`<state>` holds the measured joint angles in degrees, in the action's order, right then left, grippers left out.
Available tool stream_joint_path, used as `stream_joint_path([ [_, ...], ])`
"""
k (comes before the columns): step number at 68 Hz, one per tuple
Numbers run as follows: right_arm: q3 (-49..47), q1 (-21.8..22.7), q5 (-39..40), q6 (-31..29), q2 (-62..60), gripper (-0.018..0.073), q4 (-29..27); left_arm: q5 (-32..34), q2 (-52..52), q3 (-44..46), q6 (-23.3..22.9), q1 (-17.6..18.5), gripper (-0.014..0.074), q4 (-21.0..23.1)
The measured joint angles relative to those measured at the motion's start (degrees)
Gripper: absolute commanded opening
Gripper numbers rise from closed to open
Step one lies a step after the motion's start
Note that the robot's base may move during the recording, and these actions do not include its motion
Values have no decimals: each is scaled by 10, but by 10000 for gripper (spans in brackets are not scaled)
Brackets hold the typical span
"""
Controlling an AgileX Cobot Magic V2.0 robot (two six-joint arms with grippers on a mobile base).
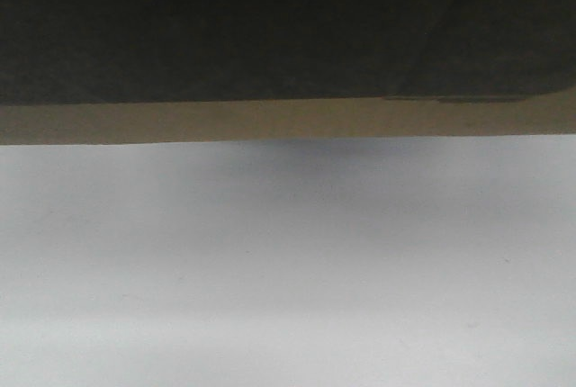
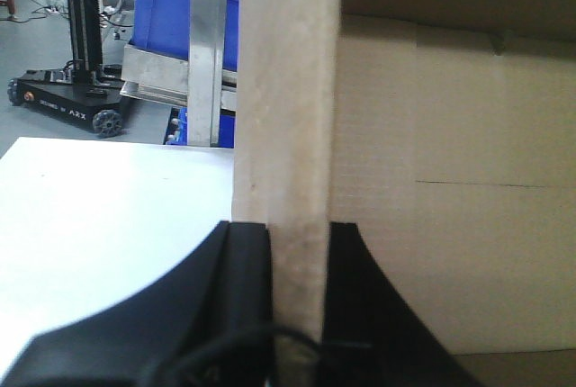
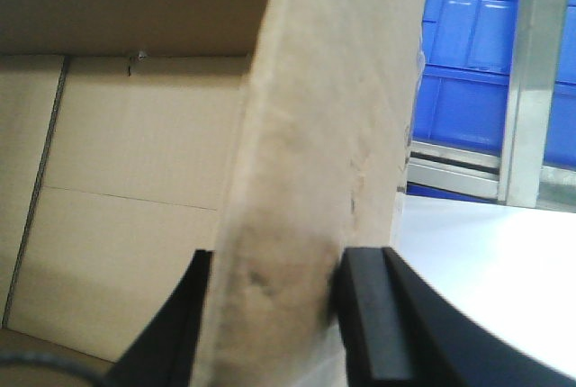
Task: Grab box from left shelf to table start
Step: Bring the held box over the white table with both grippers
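Observation:
The box [image 1: 270,121] fills the top of the front view, brown cardboard with a black panel, its lower edge over the white table [image 1: 288,270]. I cannot tell whether it touches the table. My left gripper [image 2: 299,229] is shut on the box's left wall, one finger [image 2: 247,252] outside and one inside. The box's inside [image 2: 450,180] lies to the right. My right gripper [image 3: 274,256] is shut on the box's right wall [image 3: 333,90], with the box's inside to the left. The left shelf [image 2: 205,45] stands behind the table.
Blue bins [image 2: 166,0] sit on the shelf behind its silver upright, and show in the right wrist view [image 3: 468,54] beside another upright [image 3: 531,72]. A black wheeled base [image 2: 67,94] stands on the floor at far left. White table [image 2: 99,207] [image 3: 486,261] flanks the box.

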<state>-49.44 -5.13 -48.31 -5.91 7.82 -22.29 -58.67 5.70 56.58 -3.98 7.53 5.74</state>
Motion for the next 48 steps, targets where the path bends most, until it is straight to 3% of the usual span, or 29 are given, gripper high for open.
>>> stream_joint_path([
  [48, 0, 0, 0, 0, 0, 59, 0, 0, 0, 0, 0, 0, -99, 0],
])
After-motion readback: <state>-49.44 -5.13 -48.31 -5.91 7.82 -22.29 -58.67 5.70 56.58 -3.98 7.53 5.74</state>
